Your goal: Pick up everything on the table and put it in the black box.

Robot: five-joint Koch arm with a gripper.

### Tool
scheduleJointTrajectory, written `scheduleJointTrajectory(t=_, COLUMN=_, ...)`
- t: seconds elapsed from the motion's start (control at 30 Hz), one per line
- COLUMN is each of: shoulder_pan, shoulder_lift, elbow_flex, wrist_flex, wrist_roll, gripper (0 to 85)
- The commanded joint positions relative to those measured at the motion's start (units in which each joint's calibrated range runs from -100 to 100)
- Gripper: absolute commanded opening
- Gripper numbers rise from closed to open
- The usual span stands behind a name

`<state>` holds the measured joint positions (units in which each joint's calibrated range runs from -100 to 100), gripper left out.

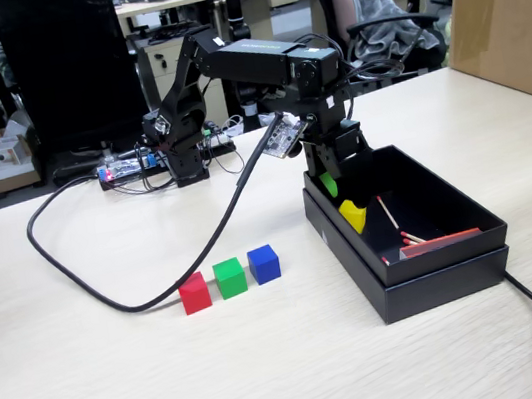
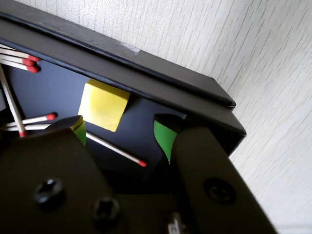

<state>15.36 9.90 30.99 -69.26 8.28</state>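
A red cube, a green cube and a blue cube stand in a row on the table, left of the black box. My gripper hangs inside the box at its far left end. In the wrist view the gripper is open and empty, its green-padded fingertips apart. A yellow cube lies on the box floor just beyond them, against the box wall; it also shows in the fixed view. Several matches lie loose in the box.
A thick black cable loops across the table behind the cubes. A matchbox lies in the box's near end. A cardboard carton stands at the far right. The arm's base sits behind the cubes.
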Motion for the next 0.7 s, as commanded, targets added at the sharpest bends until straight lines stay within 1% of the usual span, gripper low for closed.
scheduleJointTrajectory(t=0.0, shoulder_pan=0.2, shoulder_lift=-6.7, elbow_flex=1.9, wrist_flex=-0.1, wrist_roll=0.0, gripper=34.0)
scheduleJointTrajectory(t=0.03, shoulder_pan=0.2, shoulder_lift=-8.1, elbow_flex=1.9, wrist_flex=-0.1, wrist_roll=0.0, gripper=37.5)
scheduleJointTrajectory(t=0.1, shoulder_pan=0.1, shoulder_lift=-11.7, elbow_flex=2.3, wrist_flex=-0.1, wrist_roll=0.0, gripper=40.4)
scheduleJointTrajectory(t=0.3, shoulder_pan=-0.9, shoulder_lift=-26.5, elbow_flex=2.5, wrist_flex=-0.1, wrist_roll=-0.3, gripper=40.8)
scheduleJointTrajectory(t=0.43, shoulder_pan=-2.7, shoulder_lift=-39.0, elbow_flex=-1.5, wrist_flex=1.5, wrist_roll=-0.7, gripper=41.2)
scheduleJointTrajectory(t=0.53, shoulder_pan=-5.1, shoulder_lift=-47.6, elbow_flex=-8.9, wrist_flex=5.5, wrist_roll=-2.2, gripper=44.1)
scheduleJointTrajectory(t=0.67, shoulder_pan=-8.4, shoulder_lift=-58.2, elbow_flex=-23.2, wrist_flex=12.9, wrist_roll=-4.9, gripper=44.1)
